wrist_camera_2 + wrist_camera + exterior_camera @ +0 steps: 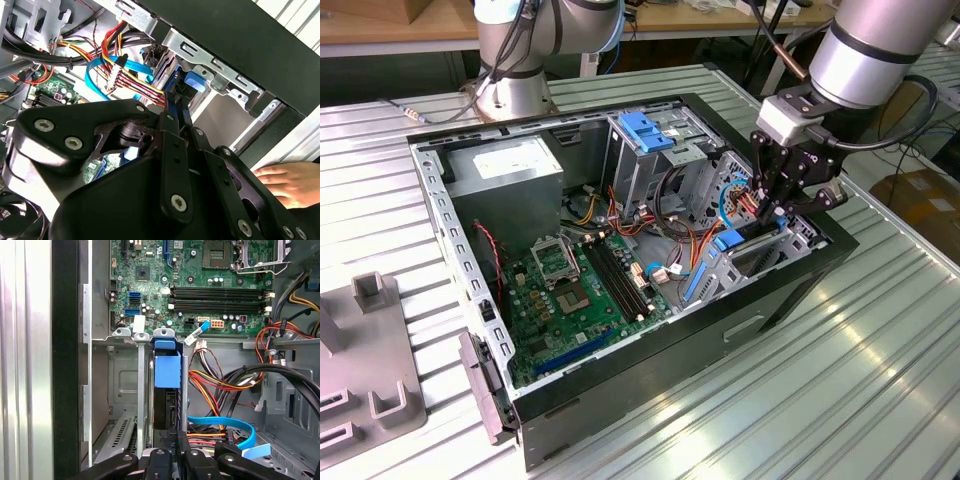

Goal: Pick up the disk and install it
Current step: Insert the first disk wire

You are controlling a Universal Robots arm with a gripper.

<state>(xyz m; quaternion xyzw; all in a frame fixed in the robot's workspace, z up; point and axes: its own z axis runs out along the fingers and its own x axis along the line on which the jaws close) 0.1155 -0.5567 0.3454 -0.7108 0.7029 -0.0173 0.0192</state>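
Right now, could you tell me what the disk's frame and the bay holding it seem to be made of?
The disk has a bright blue, matte, evenly coloured frame, likely moulded plastic. The drive bay around it looks like bare sheet metal: dull grey, with punched slots and folded edges.

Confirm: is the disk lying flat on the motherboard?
No. In the first wrist view the disk stands on edge in the metal drive bay, beside the motherboard, claw at its end.

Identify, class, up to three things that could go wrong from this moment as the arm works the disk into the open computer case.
1. Loose cables lie right beside the disk; they could snag or get pinched.
2. The disk stands between narrow bay rails; a slight tilt may jam it.
3. A person's hand rests near the gripper in the second wrist view; it could be struck.
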